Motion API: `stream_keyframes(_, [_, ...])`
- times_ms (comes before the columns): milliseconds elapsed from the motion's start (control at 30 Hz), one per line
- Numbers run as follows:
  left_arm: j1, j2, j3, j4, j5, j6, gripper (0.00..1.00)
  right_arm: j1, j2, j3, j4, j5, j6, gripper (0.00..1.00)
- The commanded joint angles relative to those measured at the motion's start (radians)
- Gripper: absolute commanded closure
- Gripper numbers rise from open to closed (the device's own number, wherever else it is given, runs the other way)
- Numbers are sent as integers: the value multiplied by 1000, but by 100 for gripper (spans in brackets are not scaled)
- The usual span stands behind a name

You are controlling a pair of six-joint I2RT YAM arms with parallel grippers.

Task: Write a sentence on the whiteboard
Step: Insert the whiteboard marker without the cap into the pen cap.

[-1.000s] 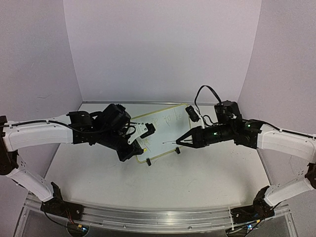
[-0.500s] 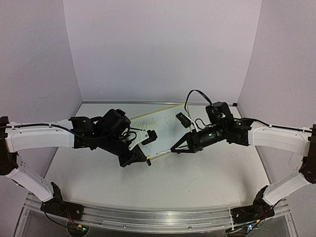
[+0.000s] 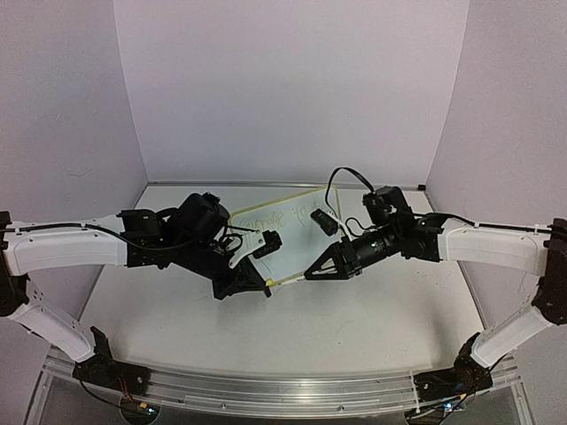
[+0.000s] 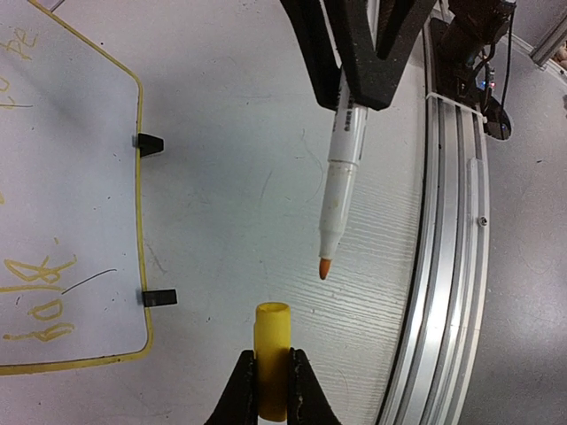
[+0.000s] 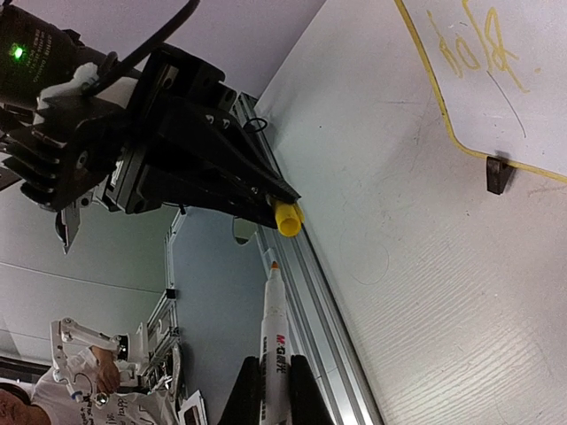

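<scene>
Left gripper (image 4: 272,365) pinches a yellow marker cap (image 4: 271,326) by its closed end, with the open end facing away from the fingers. Right gripper (image 5: 274,370) is clamped tight on a white marker (image 5: 274,312) with its orange nib bare. The nib points toward the cap's mouth, near it but not touching and a little off to one side.

The whiteboard (image 3: 285,239) lies flat on the table (image 3: 363,329), skewed diagonally and toward the far wall from both grippers. Cap and nib hang just beside its near long edge, the one with the two black clip feet (image 4: 158,297), over bare table rather than over the board.

The sentence (image 4: 37,301) is yellow cursive on the board face, in two short patches. The letters are too loose to read. A thin dark stroke (image 4: 89,280) sits beside the writing.

An aluminium rail (image 3: 283,386) runs along the near table edge by the arm bases. Each arm reaches in from its own side, and the fingertips meet mid-table.
</scene>
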State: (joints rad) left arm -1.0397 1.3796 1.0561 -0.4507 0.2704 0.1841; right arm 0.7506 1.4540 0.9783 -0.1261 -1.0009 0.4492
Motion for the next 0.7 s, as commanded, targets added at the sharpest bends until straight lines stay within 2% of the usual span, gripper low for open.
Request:
stream_keyframes(0, [-3,-32,-1,37,40,2,100,-2,-6,35,23,-27,-17,100])
stream_keyframes(667, [-5,-20,6,35,63,1,100,-4,44,61,53,-53,-6,100])
